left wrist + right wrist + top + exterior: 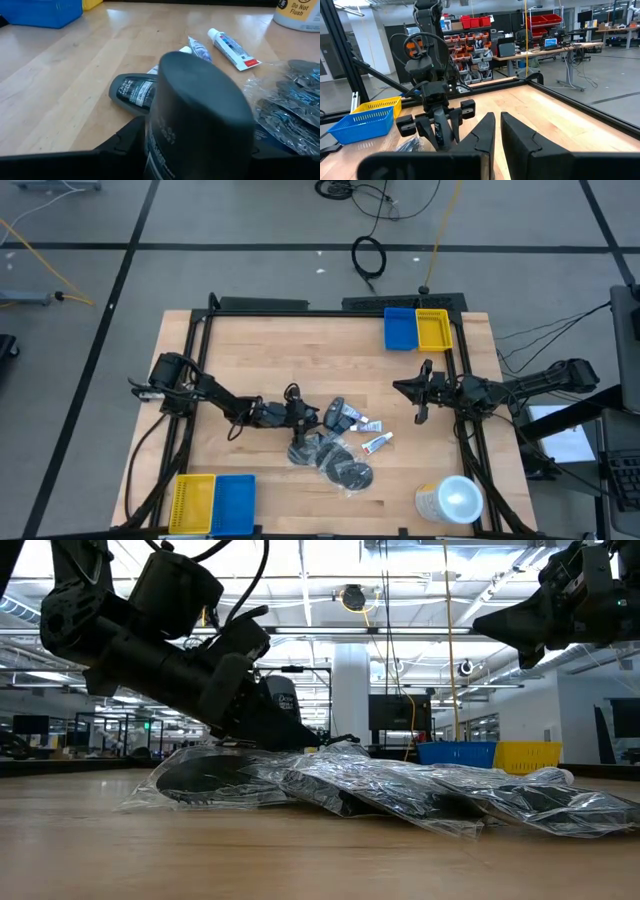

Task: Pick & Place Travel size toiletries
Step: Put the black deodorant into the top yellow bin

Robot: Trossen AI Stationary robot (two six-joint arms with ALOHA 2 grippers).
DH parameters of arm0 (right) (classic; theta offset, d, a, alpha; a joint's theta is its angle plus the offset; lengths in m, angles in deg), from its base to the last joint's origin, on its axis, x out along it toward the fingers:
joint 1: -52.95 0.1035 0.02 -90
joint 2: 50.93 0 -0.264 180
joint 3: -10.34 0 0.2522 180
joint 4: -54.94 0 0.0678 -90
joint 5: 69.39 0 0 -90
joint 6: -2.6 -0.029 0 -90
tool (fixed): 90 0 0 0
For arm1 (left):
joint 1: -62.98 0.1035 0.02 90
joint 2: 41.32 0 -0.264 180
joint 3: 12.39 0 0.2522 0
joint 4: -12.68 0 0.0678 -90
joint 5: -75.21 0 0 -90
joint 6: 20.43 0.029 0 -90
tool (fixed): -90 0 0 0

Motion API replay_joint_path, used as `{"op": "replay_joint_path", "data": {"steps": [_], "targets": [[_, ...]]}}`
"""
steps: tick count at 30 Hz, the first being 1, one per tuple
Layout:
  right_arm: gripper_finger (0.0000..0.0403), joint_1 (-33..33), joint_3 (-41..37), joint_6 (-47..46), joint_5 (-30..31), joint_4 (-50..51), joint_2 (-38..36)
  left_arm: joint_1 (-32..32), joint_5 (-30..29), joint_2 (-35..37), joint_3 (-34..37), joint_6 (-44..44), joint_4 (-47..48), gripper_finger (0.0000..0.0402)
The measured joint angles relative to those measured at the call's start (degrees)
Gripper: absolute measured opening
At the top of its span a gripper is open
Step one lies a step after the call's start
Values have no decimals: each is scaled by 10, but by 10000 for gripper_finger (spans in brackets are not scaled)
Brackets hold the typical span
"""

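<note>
A dark grey bottle (pixel 200 115) stands large between the fingers of my left gripper (pixel 318 417), which reaches in from the table's left and is shut on it. Just beyond lies a second grey bottle (pixel 132 92) on its side. Three tubes, one of them white with a red end (pixel 232 47) (pixel 376 443), lie flat farther right. Dark round discs in clear wrap (pixel 338 463) (pixel 380 790) lie in a heap toward the near edge. My right gripper (pixel 415 392) (pixel 497 125) waits shut at the table's right, above the wood, touching nothing. My left gripper has the dark grey bottle's two sides (pixel 155 130) between its two fingers, one finger on each side. The fingers come nearly level from the table's left, slanting a little down. The bottle's rounded end (pixel 200 70) points up; its lower part is hidden by the gripper.
A blue and a yellow bin (pixel 417 330) stand at the far right, another pair (pixel 215 502) at the near left corner. A large white-lidded cup (pixel 450 500) stands at the near right. A black frame (pixel 195 350) borders the table. Bare wood (pixel 300 350) lies toward the far side.
</note>
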Motion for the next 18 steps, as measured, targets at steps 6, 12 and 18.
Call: {"op": "replay_joint_path", "data": {"steps": [6, 12, 18], "targets": [[25, 0, 0, 0, 0, 0, 0, 13, 8, 37, 0, 11, 5, 167], [25, 0, 0, 0, 0, -13, 0, 30, 8, 111, -25, 41, 32, 166], [25, 0, 11, -4, -3, -41, 5, 51, 39, 130, -184, 110, 263, 165]]}}
